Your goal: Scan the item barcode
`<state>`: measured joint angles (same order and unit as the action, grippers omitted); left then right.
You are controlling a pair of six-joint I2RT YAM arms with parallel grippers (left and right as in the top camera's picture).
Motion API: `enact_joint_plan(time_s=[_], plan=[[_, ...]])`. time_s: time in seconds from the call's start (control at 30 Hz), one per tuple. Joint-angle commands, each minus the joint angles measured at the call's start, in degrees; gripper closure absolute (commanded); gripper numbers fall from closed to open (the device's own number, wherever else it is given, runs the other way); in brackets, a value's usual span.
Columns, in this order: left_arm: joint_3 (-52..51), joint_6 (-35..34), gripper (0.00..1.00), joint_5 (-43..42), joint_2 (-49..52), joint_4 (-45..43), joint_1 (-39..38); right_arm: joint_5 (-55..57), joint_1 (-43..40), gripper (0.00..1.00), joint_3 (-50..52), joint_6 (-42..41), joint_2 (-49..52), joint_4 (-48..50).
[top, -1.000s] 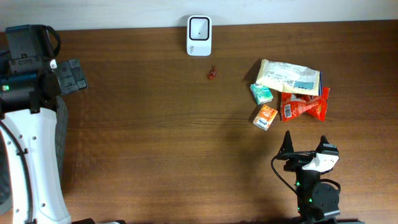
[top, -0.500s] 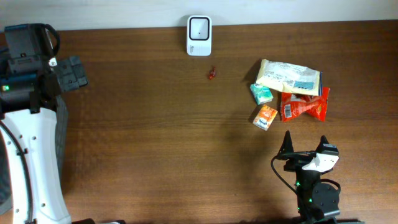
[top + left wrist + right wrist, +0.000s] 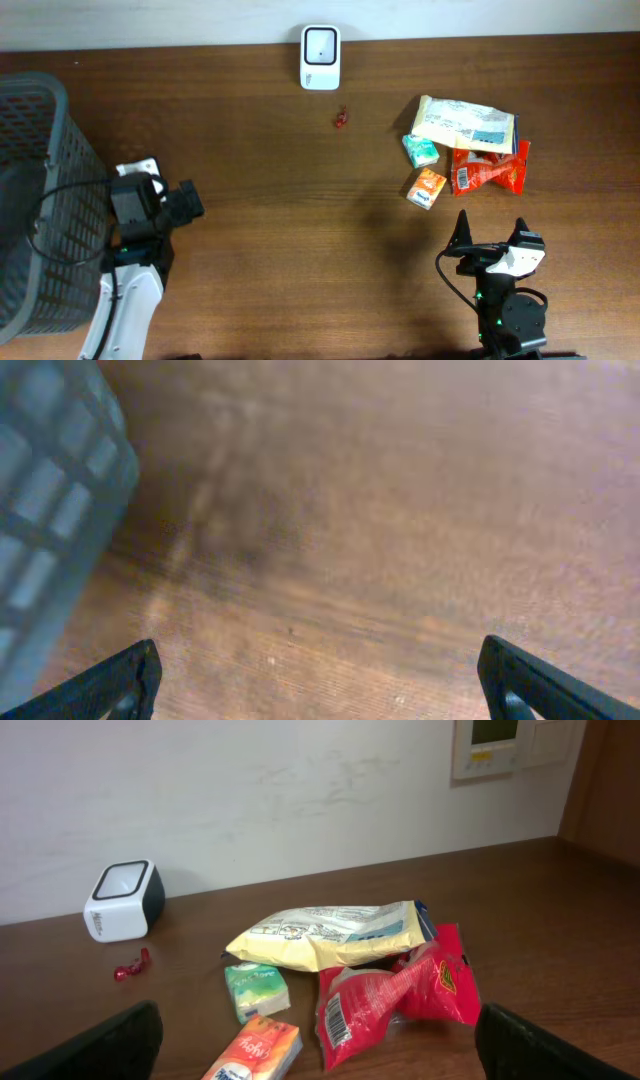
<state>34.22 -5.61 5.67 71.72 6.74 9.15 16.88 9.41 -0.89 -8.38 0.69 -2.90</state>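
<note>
The items lie in a loose cluster on the desk (image 3: 300,240), at the upper right of the overhead frame. A red packet (image 3: 488,170) sits on the right side of the cluster with its white barcode (image 3: 462,180) facing up on its left end. A larger pale bag (image 3: 465,124) lies just above it in the frame, and their edges overlap. Left of the red packet are a small green box (image 3: 421,150) and, below that, a small orange box (image 3: 427,187), each near the packets and slightly apart from each other. In the right wrist view the same group fills the middle: the pale bag (image 3: 330,935) at the back, the red packet (image 3: 395,990) in front of it with the barcode (image 3: 336,1016) turned toward the camera, the green box (image 3: 257,990) and the orange box (image 3: 255,1050) at lower left.

The white scanner (image 3: 321,57) stands at the top centre of the overhead frame against the desk's far edge, well apart from the cluster. A tiny red trinket (image 3: 342,119) lies between the two, nearer the scanner.

The right gripper (image 3: 491,232) is at the lower right, just below the cluster, with its fingers spread wide and nothing between them. It touches none of the items.

The left gripper (image 3: 187,200) is at the left middle of the overhead frame, beside a grey mesh basket (image 3: 40,200). Its wrist view shows both fingertips far apart over bare wood, holding nothing, with the basket (image 3: 50,490) at upper left
</note>
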Motion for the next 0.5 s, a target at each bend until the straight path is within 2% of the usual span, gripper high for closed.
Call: enact_joint_plan(time_s=[0.0,0.47], plan=[[-2.0,0.1,0.01,-1.2,-0.5,-0.6,0.0,0.1,0.0,0.01,0.6,0.4,-0.5,0.1],[-2.0,0.1,0.01,-1.6,-0.5,-0.4,0.0,0.1,0.0,0.01,0.6,0.4,-0.5,0.1]])
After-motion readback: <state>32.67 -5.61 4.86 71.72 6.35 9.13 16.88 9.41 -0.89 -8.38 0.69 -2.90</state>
